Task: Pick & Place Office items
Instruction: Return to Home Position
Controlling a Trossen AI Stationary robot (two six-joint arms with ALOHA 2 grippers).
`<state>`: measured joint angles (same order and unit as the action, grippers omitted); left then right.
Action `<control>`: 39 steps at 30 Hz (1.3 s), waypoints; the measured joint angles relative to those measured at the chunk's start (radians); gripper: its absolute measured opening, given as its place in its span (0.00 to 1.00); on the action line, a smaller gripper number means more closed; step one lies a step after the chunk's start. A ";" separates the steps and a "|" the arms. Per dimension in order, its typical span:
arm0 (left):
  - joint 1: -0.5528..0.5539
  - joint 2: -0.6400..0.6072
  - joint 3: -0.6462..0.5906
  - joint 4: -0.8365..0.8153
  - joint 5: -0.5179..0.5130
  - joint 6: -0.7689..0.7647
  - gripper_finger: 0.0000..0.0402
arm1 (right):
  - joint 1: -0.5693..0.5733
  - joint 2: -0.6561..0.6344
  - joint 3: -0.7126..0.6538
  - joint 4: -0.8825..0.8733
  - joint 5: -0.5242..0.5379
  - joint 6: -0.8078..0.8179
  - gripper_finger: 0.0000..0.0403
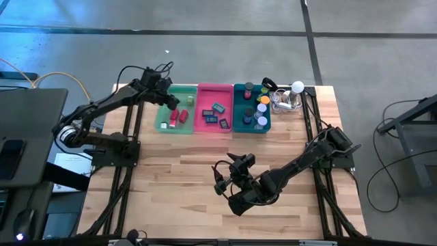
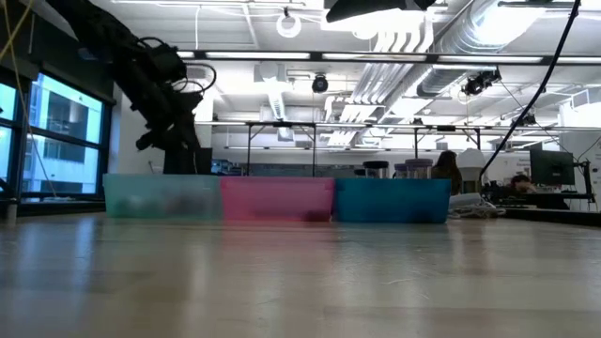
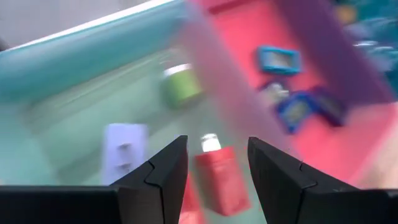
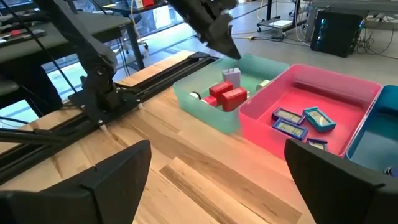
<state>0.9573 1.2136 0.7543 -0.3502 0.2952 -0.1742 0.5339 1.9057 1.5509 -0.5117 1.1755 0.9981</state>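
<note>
My left gripper (image 3: 217,146) hangs open over the green tray (image 1: 164,126), seen from the side in the right wrist view (image 4: 224,38). Straight below its fingers a red block (image 3: 219,180) lies flat on the tray floor, beside another red block (image 4: 219,90). A lavender block (image 3: 124,152) and a green cylinder (image 3: 180,86) rest in the same tray. Blue clips (image 4: 298,121) lie in the pink tray (image 1: 202,127). My right gripper (image 1: 222,179) waits open above the middle of the table, its fingers spread wide (image 4: 217,186) with nothing between them.
The teal tray (image 1: 237,128) at the right end of the row holds several small cylinders and orange pieces. A white ball with cables (image 1: 295,89) lies just right of it. Bare wood stretches between the trays and the table's near edge.
</note>
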 joint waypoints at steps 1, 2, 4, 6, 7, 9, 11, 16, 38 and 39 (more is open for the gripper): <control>0.000 -0.013 0.004 -0.001 0.028 0.001 0.40 | 0.000 0.000 0.000 0.000 -0.004 0.000 0.89; -0.001 -0.029 0.007 -0.002 0.050 -0.001 0.40 | 0.000 0.000 0.000 0.001 -0.007 0.000 0.89; 0.000 -0.075 0.009 0.000 0.086 -0.014 0.40 | 0.000 0.000 0.000 0.012 -0.015 0.000 0.89; 0.000 -0.128 0.010 -0.001 0.107 -0.015 0.40 | -0.002 0.000 0.000 0.028 -0.031 -0.007 0.89; -0.002 -0.156 0.010 -0.006 0.119 -0.017 0.40 | -0.005 0.000 0.000 0.032 -0.037 -0.010 0.89; -0.014 -0.219 0.010 -0.017 0.145 -0.017 0.40 | -0.013 0.000 0.000 0.035 -0.065 -0.010 0.89; -0.036 -0.285 0.010 -0.042 0.173 -0.017 0.39 | -0.025 0.000 0.000 0.041 -0.092 -0.007 0.89; -0.143 -0.449 0.010 -0.133 0.194 0.001 0.28 | -0.058 0.000 0.000 0.062 -0.170 -0.016 0.89; -0.584 -0.885 0.010 -0.389 -0.013 -0.033 0.00 | -0.106 0.000 0.000 0.421 -0.359 -0.503 0.90; -0.595 -0.886 0.010 -0.404 -0.013 -0.032 0.00 | -0.112 0.000 0.000 0.439 -0.380 -0.518 0.90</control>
<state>0.3625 0.3279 0.7646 -0.7537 0.2825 -0.2066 0.4223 1.9057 1.5509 -0.0724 0.7958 0.4800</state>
